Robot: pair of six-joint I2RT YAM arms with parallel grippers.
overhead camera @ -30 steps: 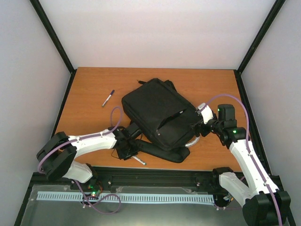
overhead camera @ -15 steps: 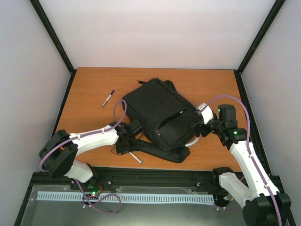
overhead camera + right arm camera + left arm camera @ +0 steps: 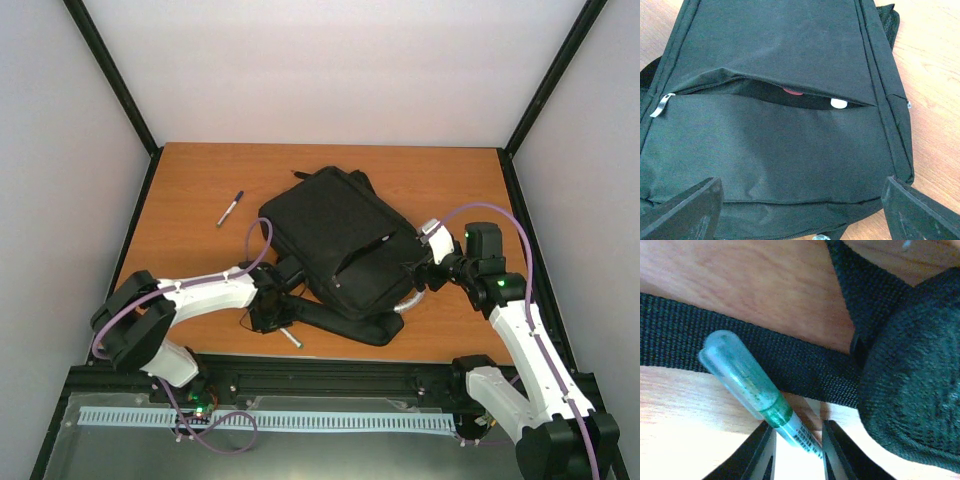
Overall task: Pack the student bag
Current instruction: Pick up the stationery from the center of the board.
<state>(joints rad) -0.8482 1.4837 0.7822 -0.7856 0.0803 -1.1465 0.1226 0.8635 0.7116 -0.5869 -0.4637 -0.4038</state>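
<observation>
The student bag (image 3: 335, 235) lies flat mid-table, a big black backpack. Its front pocket (image 3: 790, 92) is unzipped, and a red and a white item show in the slit. My right gripper (image 3: 800, 210) hovers open over the bag's lower front, its fingers (image 3: 682, 212) spread wide with nothing between them. In the top view the right gripper (image 3: 425, 262) is at the bag's right edge. My left gripper (image 3: 797, 426) sits low by a black strap (image 3: 715, 330). It is shut on a green-capped pen (image 3: 747, 382), which slants between the fingers and presses the left one. From above, the pen (image 3: 291, 338) sticks out of the left gripper (image 3: 272, 312).
A second pen (image 3: 230, 208), white with a black cap, lies on the wooden table (image 3: 190, 180) at the left rear. The bag's padded strap (image 3: 340, 322) and grey handle (image 3: 410, 300) trail toward the near edge. Black frame posts and white walls bound the table.
The left arm has swung its elbow right and nudged the gripper toward the strap. The pen has shifted slightly left with it. The right arm and bag have not moved.
</observation>
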